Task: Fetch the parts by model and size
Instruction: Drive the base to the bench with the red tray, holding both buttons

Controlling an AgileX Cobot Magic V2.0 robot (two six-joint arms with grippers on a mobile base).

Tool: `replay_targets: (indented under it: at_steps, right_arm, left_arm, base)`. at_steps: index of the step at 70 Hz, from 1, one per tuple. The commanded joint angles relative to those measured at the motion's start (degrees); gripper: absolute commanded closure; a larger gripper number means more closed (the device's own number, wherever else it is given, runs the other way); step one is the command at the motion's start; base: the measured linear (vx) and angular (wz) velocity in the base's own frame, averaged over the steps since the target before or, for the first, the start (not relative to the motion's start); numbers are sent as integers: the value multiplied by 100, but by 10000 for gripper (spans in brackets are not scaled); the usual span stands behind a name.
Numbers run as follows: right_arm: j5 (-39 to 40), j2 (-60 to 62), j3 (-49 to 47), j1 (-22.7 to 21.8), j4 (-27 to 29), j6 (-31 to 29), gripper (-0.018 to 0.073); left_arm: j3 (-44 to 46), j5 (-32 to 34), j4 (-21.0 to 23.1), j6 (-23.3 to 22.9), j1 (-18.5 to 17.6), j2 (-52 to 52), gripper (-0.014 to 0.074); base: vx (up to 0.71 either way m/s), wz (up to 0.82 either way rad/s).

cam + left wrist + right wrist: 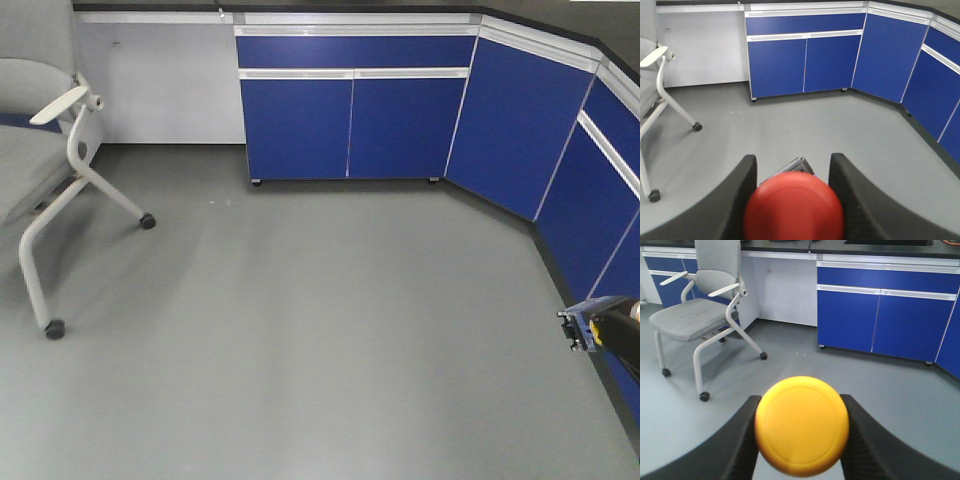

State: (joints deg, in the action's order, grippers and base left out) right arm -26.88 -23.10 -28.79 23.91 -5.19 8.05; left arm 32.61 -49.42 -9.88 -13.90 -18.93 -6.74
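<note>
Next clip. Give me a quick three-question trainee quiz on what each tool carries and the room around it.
1. True or false: the left tool is empty.
2. The right tool holds: A) a capacitor B) the yellow-capped switch C) nothing.
3. Fill in: the cabinet doors are ___.
Key: 1 false, it grips the red-capped switch; 2 B; 3 blue.

Noted: my left fingers (pixel 735 200) are matt black plastic. Between them, the round red push-button cap (pixel 794 205) is smooth plastic with a dull sheen. At my right fingers (pixel 870 445), the round yellow push-button cap (pixel 801 425) is smooth, satin. The grey floor (pixel 300 330) is smooth, matt. The blue cabinet doors (pixel 350 125) are semi-gloss. The grey chair seat (pixel 685 317) is cloth.
</note>
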Motion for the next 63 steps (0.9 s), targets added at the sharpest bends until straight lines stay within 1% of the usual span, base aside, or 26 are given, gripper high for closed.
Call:
replay_targets:
  at_steps: [1,21,32,46,63]
  right_arm:
    - [451,-56,-164,-28,-58,-23,569]
    - [451,-56,-164,-28,-58,-23,569]
    - [451,-56,-164,-28,-58,-23,569]
    - [462,-56,-164,-28,-58,-23,569]
    - [462,-56,-164,-28,-58,-23,569]
  left_arm:
    - [136,471,-34,-5,-42,-96,603]
    - [136,471,-34,-5,-42,-96,603]
    - [136,471,-34,-5,-42,-96,603]
    - [136,471,-34,-5,-42,-96,603]
    - [136,471,-34,-5,-42,-96,603]
  base:
    - [57,-7]
    - [53,-7]
    - [44,-32]
    - [35,-69]
    - [27,-97]
